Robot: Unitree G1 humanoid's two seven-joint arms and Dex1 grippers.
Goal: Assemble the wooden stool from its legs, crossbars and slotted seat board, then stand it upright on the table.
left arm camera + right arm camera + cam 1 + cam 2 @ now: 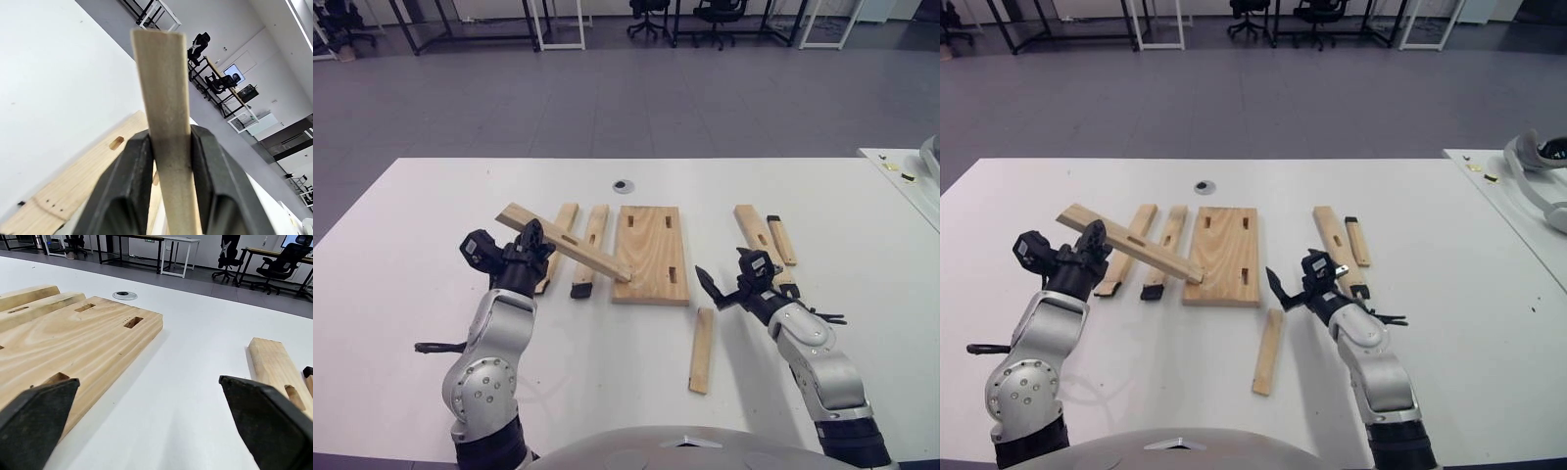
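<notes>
Wood, left eye: the pale seat (651, 255) lies flat in the middle of the table (411, 245), slots up. Two legs (595, 240) lie flat just to its left, two more pieces (754, 233) to its right, and one slat (703, 350) sits loose nearer the robot.
Held part, left eye: the left gripper (536, 245) has a bar (578, 250) tilted across the left legs. Its low end is down at the seat's left edge; touching or not, can't tell.
Right eye: same layout. The right gripper (1295, 276) hovers low just off the seat's near right corner, beside the slat's far end.
Left wrist: both fingers pinch the bar from either side, and it runs on well past them. A slotted leg lies underneath.
Right wrist: fingers spread wide with nothing between them, low over bare table between the seat's edge and a slotted piece.
Handling: looks like light, stiff, dry softwood, so it should not slip or bend. A long bar held near one end will probably try to twist in the pinch, so a hold nearer the middle looks safer. The seat seems best taken by an edge.
Writing: none readable on wood or table.
</notes>
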